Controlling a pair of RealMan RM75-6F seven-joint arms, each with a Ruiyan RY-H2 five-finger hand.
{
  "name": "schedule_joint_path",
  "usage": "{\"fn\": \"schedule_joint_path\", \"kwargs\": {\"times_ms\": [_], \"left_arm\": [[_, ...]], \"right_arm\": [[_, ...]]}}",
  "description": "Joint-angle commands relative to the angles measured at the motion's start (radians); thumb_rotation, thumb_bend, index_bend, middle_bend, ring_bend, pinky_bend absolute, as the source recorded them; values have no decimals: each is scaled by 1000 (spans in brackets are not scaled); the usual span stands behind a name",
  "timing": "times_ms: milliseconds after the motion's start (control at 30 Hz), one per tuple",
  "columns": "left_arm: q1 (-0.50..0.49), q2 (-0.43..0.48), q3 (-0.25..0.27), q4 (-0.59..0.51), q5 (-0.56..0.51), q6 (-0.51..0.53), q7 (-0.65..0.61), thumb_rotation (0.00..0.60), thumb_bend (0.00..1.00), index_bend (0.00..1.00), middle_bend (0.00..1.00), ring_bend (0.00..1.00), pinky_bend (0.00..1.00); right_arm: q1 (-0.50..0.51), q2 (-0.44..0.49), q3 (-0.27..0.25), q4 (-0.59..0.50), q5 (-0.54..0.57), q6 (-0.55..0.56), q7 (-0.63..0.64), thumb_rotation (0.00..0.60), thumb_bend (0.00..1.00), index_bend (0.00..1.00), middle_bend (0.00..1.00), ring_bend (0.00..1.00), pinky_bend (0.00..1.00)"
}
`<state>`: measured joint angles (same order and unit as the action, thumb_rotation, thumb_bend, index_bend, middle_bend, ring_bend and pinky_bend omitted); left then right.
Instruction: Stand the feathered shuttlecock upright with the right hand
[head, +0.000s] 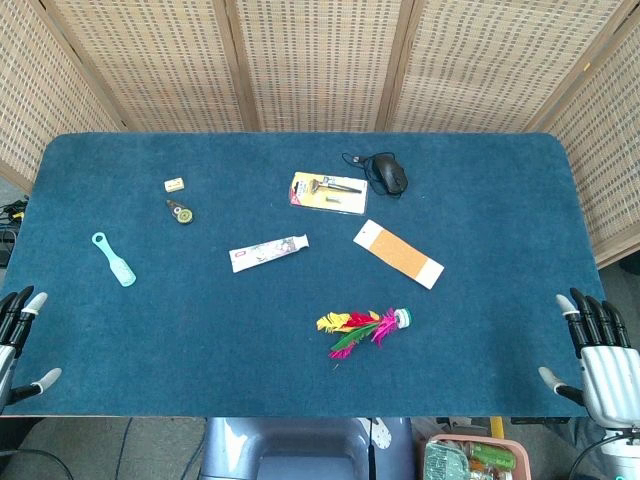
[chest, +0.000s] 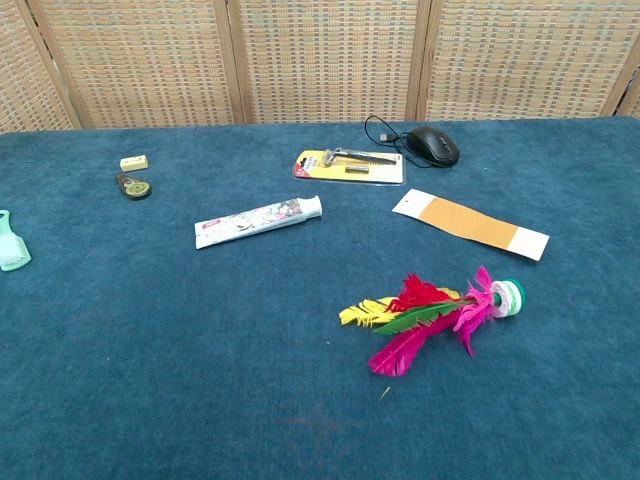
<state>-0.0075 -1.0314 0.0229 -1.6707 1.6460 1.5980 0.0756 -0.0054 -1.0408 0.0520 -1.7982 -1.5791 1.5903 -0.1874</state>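
The feathered shuttlecock (head: 365, 326) lies flat on the blue table, its yellow, red, green and pink feathers pointing left and its round white base (head: 403, 319) to the right. The chest view shows the shuttlecock (chest: 435, 312) the same way, base (chest: 508, 296) at right. My right hand (head: 600, 350) hangs at the table's front right edge, fingers apart and empty, far to the right of the shuttlecock. My left hand (head: 18, 340) sits at the front left edge, also open and empty. Neither hand appears in the chest view.
A toothpaste tube (head: 268, 253), an orange-and-white card (head: 397, 253), a packaged razor (head: 328, 192) and a black mouse (head: 389, 174) lie beyond the shuttlecock. A teal brush (head: 114, 259), a small eraser (head: 174, 184) and a tape roll (head: 181, 212) lie on the left. Woven screens stand behind.
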Motion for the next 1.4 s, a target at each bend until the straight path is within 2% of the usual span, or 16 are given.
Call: {"fn": "schedule_joint_path", "kwargs": {"times_ms": [33, 300, 400, 600, 767, 867, 1033, 1133, 1400], "left_arm": [[-1, -2, -1, 1, -1, -1, 3, 600, 0, 0, 0, 0, 0], [-12, -13, -9, 13, -16, -22, 15, 600, 0, 0, 0, 0, 0], [-18, -16, -12, 15, -19, -30, 13, 600, 0, 0, 0, 0, 0], [-25, -24, -24, 15, -41, -41, 30, 600, 0, 0, 0, 0, 0], [-34, -35, -34, 7, -73, -64, 64, 600, 0, 0, 0, 0, 0], [-43, -43, -42, 4, -95, -83, 87, 600, 0, 0, 0, 0, 0], [-55, -54, -52, 9, -130, -112, 115, 600, 0, 0, 0, 0, 0], [-60, -58, -56, 11, -143, -124, 122, 600, 0, 0, 0, 0, 0], [-59, -52, -57, 6, -148, -118, 113, 600, 0, 0, 0, 0, 0]], "right_arm": [[1, 0, 0, -1, 1, -2, 0, 600, 0, 0, 0, 0, 0], [2, 7, 5, -1, 18, -10, 25, 600, 0, 0, 0, 0, 0], [22, 11, 4, 0, 20, -47, 27, 600, 0, 0, 0, 0, 0], [159, -11, 1, 72, -85, -221, -76, 600, 0, 32, 0, 0, 0], [298, -45, -2, 100, -192, -358, 25, 600, 0, 158, 0, 0, 0], [383, -84, 2, 133, -239, -427, 101, 600, 0, 235, 0, 0, 0], [472, -193, 16, 248, -292, -461, 135, 600, 0, 335, 0, 0, 0], [511, -257, 18, 305, -298, -486, 137, 600, 3, 351, 0, 0, 0], [581, -383, 35, 355, -237, -586, 68, 600, 79, 361, 0, 0, 0]]}}
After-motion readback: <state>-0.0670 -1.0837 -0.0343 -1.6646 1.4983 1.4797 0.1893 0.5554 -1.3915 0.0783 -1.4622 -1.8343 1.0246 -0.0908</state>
